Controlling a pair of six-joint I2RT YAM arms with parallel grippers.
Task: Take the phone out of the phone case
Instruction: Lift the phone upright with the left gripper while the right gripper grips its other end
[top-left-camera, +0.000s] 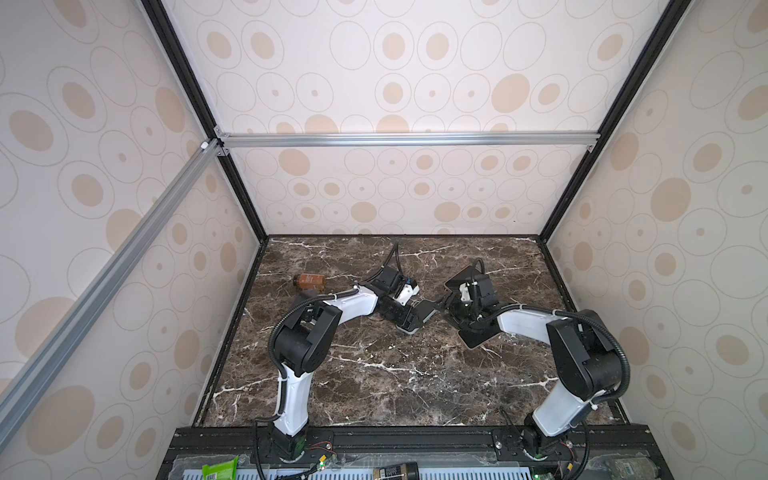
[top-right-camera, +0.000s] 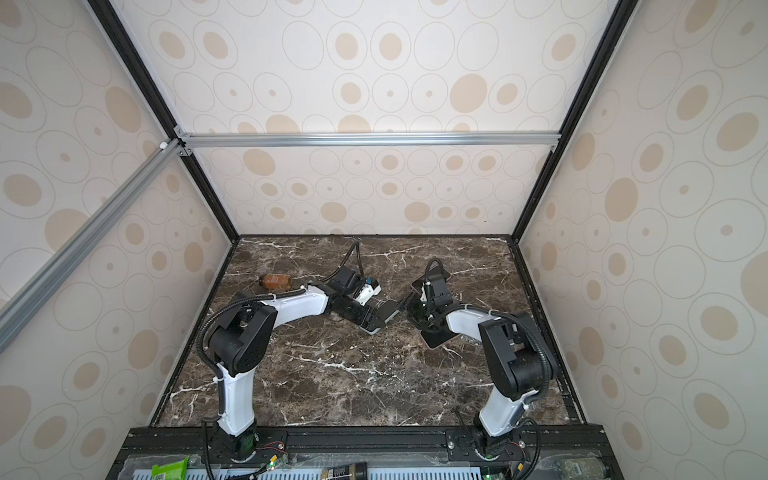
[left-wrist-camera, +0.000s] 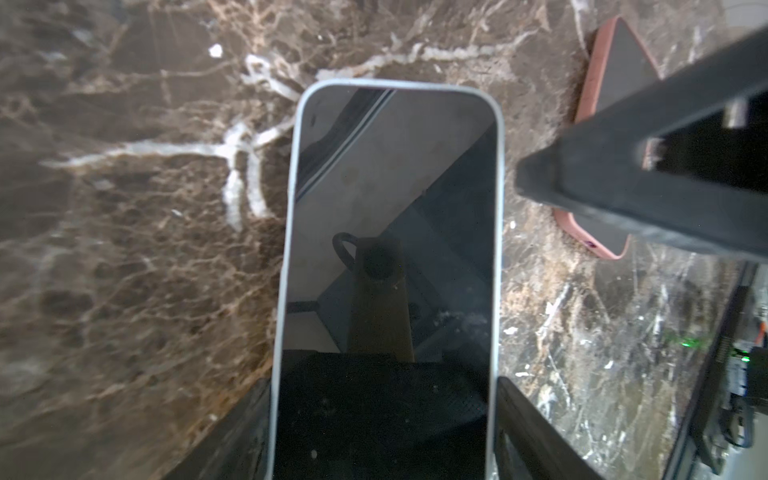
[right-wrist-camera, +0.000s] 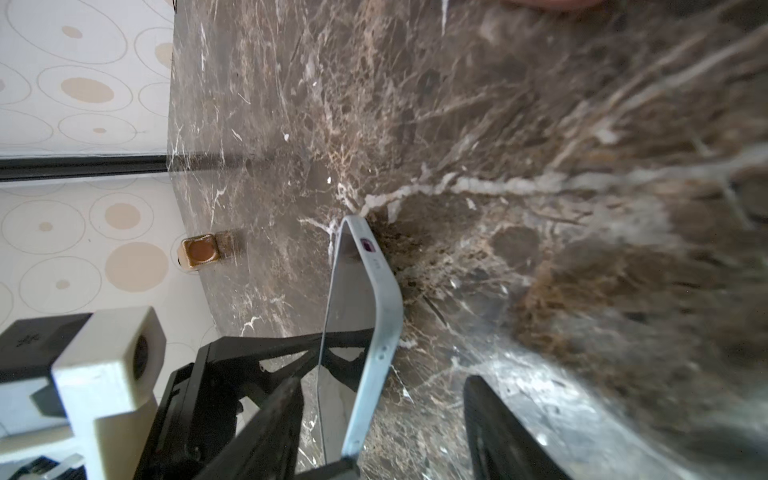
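The left gripper (left-wrist-camera: 384, 386) is clamped across the long edges of the slim pale-blue-framed, dark-screened phone (left-wrist-camera: 390, 208), which is still in its pale-blue case. The right gripper (right-wrist-camera: 382, 384) straddles the phone's free end, jaws apart, one finger clear of it. The salmon-pink rubbery phone case (left-wrist-camera: 615, 70) lies near on the brown veined marble table (left-wrist-camera: 124, 249)

White-shelled arms (top-left-camera: 353, 305), black joints (top-left-camera: 307, 336), ribbed black cables (top-left-camera: 270, 340), black left pincer (left-wrist-camera: 382, 386) and right pincer (right-wrist-camera: 382, 384).
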